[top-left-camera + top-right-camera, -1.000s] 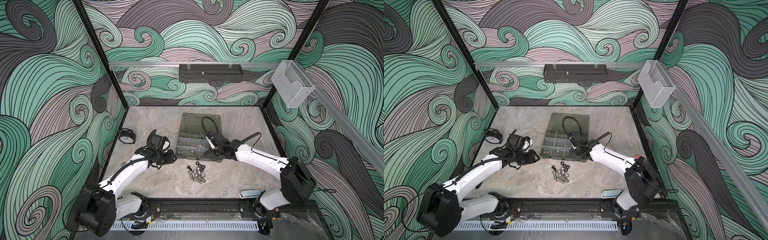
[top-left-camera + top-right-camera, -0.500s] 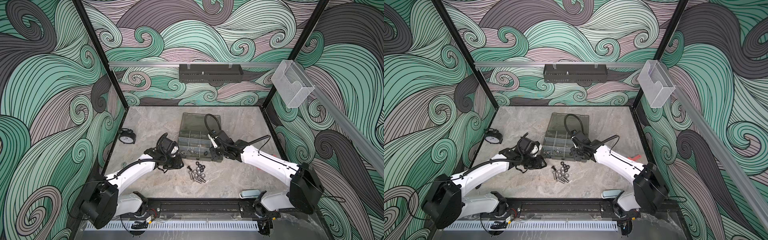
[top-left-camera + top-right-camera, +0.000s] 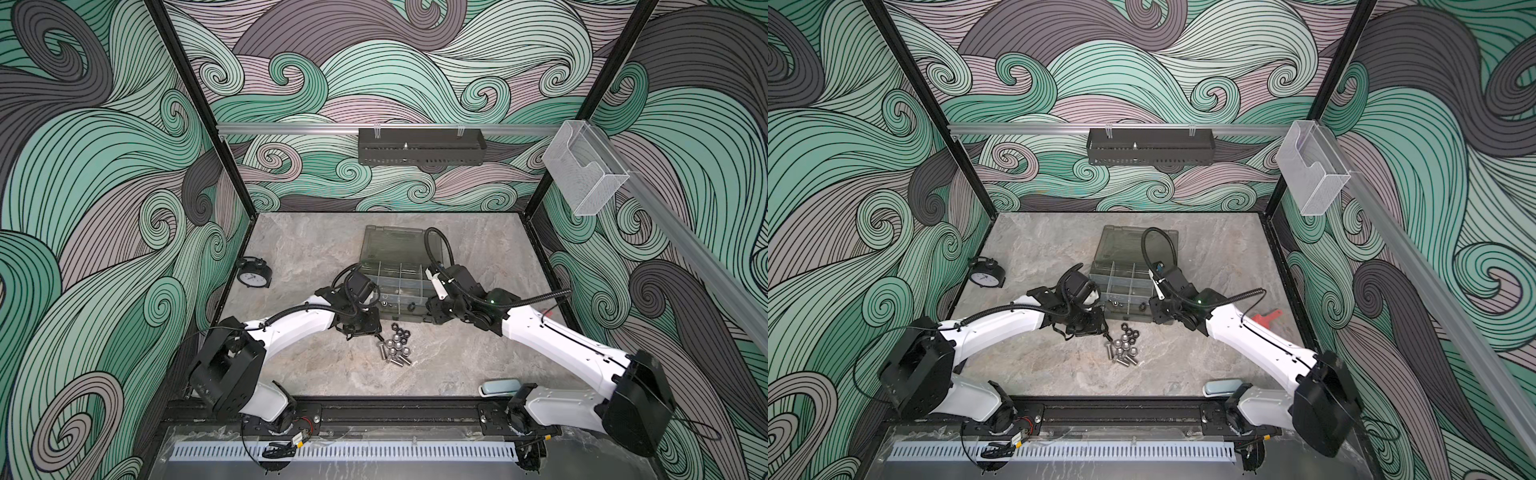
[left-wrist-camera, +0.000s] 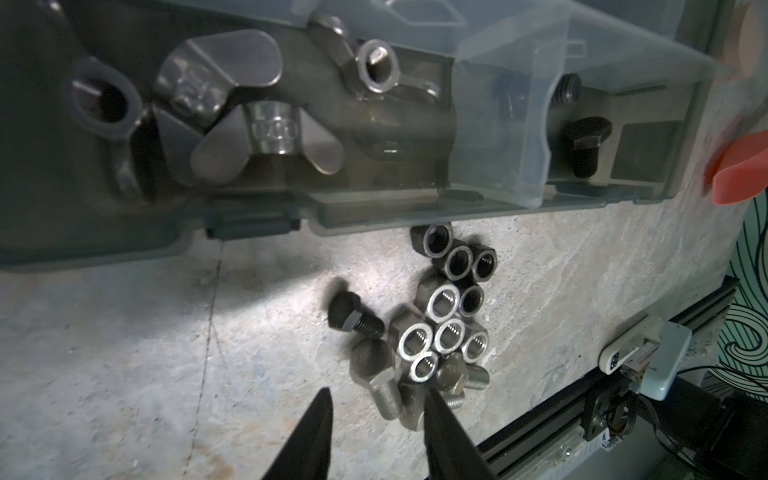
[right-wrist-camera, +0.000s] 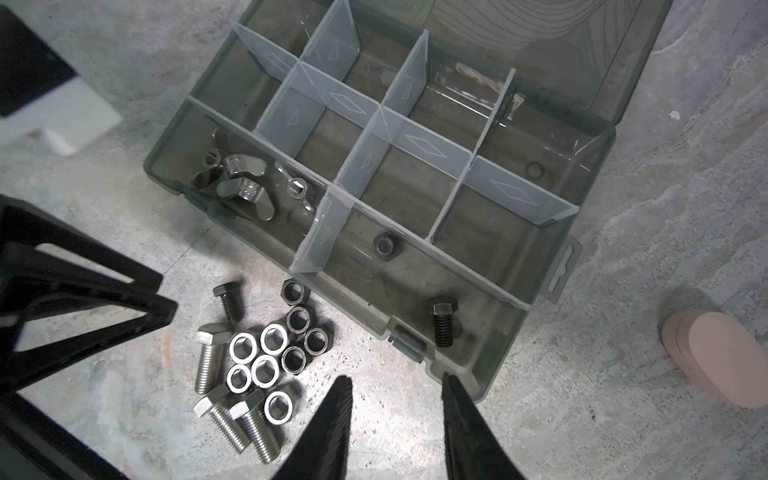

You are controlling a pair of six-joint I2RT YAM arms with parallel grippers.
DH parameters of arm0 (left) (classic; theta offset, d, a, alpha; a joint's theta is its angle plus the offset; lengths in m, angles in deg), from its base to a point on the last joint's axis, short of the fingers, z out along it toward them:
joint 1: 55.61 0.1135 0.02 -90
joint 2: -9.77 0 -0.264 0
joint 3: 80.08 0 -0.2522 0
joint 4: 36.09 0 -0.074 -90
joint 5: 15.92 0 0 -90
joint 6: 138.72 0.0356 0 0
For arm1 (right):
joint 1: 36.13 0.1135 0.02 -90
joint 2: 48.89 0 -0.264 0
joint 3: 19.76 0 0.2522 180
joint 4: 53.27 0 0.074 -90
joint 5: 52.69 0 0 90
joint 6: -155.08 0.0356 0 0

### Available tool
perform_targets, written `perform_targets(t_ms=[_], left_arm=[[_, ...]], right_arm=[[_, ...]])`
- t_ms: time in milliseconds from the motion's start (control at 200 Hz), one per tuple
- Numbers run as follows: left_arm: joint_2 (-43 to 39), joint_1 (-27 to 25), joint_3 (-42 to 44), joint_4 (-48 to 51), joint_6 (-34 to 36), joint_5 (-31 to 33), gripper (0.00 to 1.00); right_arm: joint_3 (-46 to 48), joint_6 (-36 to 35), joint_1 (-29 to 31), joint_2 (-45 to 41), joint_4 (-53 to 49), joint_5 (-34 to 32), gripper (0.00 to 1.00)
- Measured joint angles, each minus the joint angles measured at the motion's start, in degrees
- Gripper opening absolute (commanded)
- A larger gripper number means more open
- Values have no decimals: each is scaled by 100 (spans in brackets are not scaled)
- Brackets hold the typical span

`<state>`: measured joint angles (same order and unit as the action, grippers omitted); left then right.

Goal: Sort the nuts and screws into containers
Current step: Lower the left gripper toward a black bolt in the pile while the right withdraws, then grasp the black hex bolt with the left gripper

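- Grey marbled surface [image 3: 324, 374] carries the loose screws [image 5: 210, 359] and nuts [image 5: 266, 353], heaped just near of the containers [image 5: 415, 178].
- One black screw [image 5: 442, 322] and one black nut [image 5: 385, 245] lie in the near row, beside wing nuts [image 5: 245, 187].
- Left end effector [image 4: 377, 392] hangs at the heap's left edge, tips down, jaws partly open and empty; arm reaches from near left.
- Right end effector [image 5: 397, 378] hovers by the containers' near right corner, jaws partly apart, holding nothing; forearm stretched from near right.

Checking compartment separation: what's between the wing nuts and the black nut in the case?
A translucent divider stands between the wing nuts and the black nut; the right wrist view shows it.
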<state>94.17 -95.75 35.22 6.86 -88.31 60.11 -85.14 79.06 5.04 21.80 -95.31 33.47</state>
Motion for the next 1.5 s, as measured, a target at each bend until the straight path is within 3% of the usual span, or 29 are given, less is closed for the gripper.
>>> perform_targets(t_ms=[480, 1121, 1301, 1496], left_arm=[[568, -844, -81, -94, -826, 780, 40], [1432, -859, -601, -74, -992, 1362, 39], [1596, -859, -752, -44, -898, 1445, 31], [1604, -859, -758, 28, -761, 1508, 17]], right_arm=[[638, -85, -4, -1119, 31, 44, 42], [772, -90, -94, -1040, -28, 90, 43], [772, -92, -133, -1034, -26, 87, 43], [756, -142, -232, -953, -26, 87, 43]])
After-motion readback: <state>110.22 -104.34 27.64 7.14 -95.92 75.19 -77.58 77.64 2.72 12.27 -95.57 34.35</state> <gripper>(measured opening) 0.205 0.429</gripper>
